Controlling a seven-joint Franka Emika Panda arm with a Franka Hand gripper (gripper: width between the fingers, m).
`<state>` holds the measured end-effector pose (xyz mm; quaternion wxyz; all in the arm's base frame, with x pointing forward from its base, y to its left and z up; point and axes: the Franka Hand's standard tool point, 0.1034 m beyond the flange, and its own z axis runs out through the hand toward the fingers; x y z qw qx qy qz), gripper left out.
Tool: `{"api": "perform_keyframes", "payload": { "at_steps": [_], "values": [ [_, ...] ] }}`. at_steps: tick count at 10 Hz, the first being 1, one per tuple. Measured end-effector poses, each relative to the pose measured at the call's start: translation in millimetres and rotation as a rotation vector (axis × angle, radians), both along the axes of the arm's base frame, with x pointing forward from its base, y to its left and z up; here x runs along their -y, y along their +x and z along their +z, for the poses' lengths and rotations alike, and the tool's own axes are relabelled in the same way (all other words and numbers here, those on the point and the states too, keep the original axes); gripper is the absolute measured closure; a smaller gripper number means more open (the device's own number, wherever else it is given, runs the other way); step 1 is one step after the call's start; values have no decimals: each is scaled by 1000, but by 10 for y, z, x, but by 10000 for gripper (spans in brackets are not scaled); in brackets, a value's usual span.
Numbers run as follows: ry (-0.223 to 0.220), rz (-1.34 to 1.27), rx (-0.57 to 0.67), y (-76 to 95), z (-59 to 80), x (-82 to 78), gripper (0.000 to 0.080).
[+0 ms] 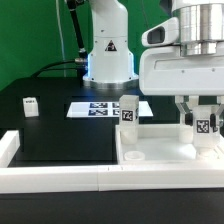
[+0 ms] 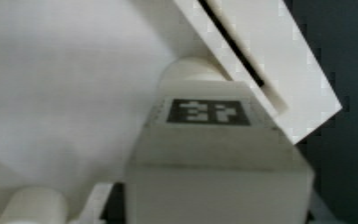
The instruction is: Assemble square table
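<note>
Leg point(image 1: 203, 128) held upright at the square slab point(image 1: 160, 148) — long axis vertical.
It is clamped between the gripper point(image 1: 202, 119) fingers — tag faced outward.

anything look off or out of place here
Nothing damaged or spilled. One leg sits alone on the black table at the exterior view's left, far from the slab where two other legs stand upright.

Two legs stand on the slab point(image 1: 160, 148) — another leg point(image 1: 30, 106) sits at the exterior view's left, past the marker board point(image 1: 100, 108)
</note>
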<state>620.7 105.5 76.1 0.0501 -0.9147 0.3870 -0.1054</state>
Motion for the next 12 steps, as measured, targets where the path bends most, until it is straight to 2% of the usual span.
{"api": "perform_keyframes", "payload": {
  "at_steps": [2, 6, 9, 12],
  "values": [
    [65, -235, -53, 60, -32, -2, 514],
    [218, -786, -113, 40, -76, 48, 512],
    [261, -1065, -140, 14, -79, -4, 512],
    [259, -1083, -147, 7, -80, 6, 512]
  ]
}}
